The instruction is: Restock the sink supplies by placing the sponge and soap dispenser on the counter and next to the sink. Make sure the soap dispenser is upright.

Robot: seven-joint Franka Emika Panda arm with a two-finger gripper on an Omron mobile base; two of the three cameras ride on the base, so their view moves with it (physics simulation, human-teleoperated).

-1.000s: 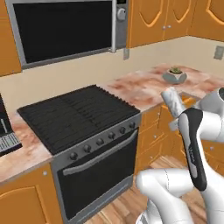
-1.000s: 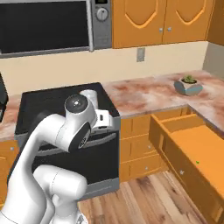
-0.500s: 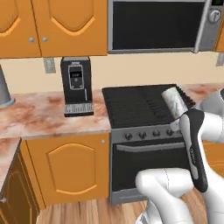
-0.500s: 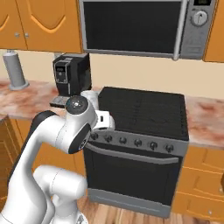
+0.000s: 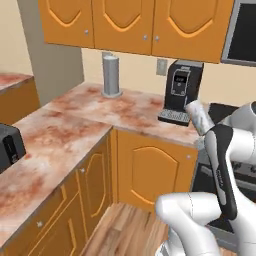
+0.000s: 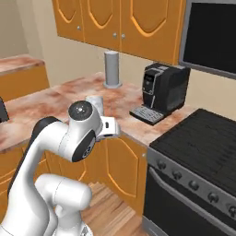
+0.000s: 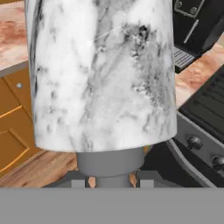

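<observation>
The silvery-grey marbled cylindrical soap dispenser (image 7: 103,74) sits clamped in the end effector (image 7: 109,177), carried in the air in front of the orange cabinet fronts, off the reddish-brown and cream marbled stone bench (image 5: 75,115). In the left base view the bottle (image 5: 199,116) tilts beside the white arm. On the bench stand a black coffee machine (image 6: 162,90) and a grey upright cylinder (image 6: 112,69); a black stovetop (image 6: 203,143) lies to the right.
</observation>
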